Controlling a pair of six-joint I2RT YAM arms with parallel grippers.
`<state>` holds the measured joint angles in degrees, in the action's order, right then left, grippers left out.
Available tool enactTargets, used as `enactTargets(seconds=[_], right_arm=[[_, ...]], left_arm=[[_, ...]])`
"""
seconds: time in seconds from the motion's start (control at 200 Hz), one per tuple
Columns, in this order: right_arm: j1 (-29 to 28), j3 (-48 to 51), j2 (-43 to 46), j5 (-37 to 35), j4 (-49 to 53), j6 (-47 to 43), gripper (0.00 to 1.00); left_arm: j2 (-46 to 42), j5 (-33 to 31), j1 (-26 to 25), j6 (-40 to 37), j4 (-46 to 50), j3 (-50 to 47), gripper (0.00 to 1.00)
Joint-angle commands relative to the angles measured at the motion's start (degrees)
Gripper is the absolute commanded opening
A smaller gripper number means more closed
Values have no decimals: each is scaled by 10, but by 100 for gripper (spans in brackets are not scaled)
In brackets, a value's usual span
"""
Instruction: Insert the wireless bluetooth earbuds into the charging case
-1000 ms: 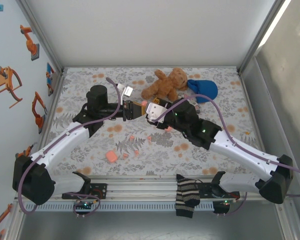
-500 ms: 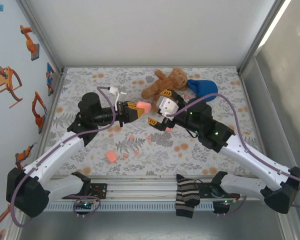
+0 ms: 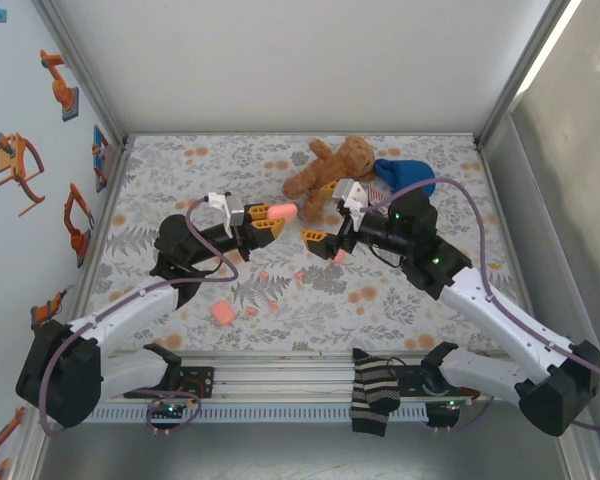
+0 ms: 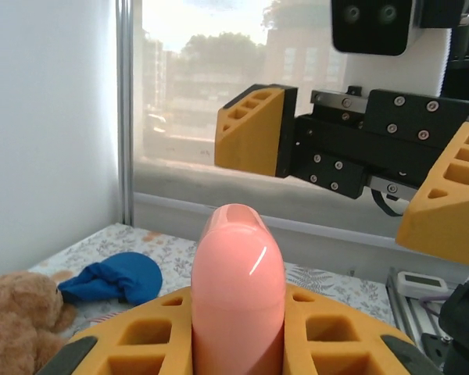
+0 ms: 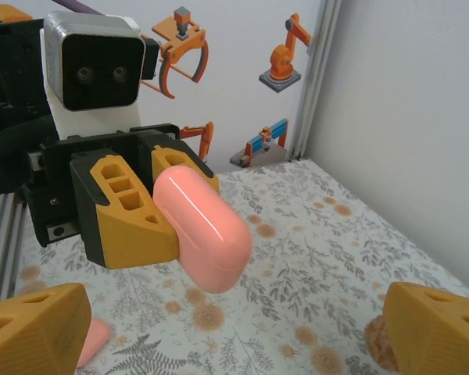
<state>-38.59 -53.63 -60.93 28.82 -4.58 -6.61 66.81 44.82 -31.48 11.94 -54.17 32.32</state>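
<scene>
Above the middle of the patterned table [image 3: 410, 160], I am holding the charging case [image 3: 282, 212] up in the air with the left gripper [image 3: 264, 222], jaws clamped on its lower end. The right gripper [image 3: 332, 216] is hanging just beside the case, facing it, jaws wide apart and empty. I am reading this as the case-opening step: next, the right fingers need to catch the lid. The wireless bluetooth earbuds [image 3: 263, 275] are lying loose on the table below, well apart from both grippers.
</scene>
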Motion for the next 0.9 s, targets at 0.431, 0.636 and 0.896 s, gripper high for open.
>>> enactTargets(seconds=[0.431,0.636,0.896], right_arm=[[2,-69,-53,-7,14,-10,92],[2,-88,-70,-38,32,-18,91],[3,-109,-73,-65,53,-16,92]], left_arm=[[100,86,-3,59,-249,25,0],[115,100,-3,82,-259,42,0],[115,105,-3,85,-259,36,0]])
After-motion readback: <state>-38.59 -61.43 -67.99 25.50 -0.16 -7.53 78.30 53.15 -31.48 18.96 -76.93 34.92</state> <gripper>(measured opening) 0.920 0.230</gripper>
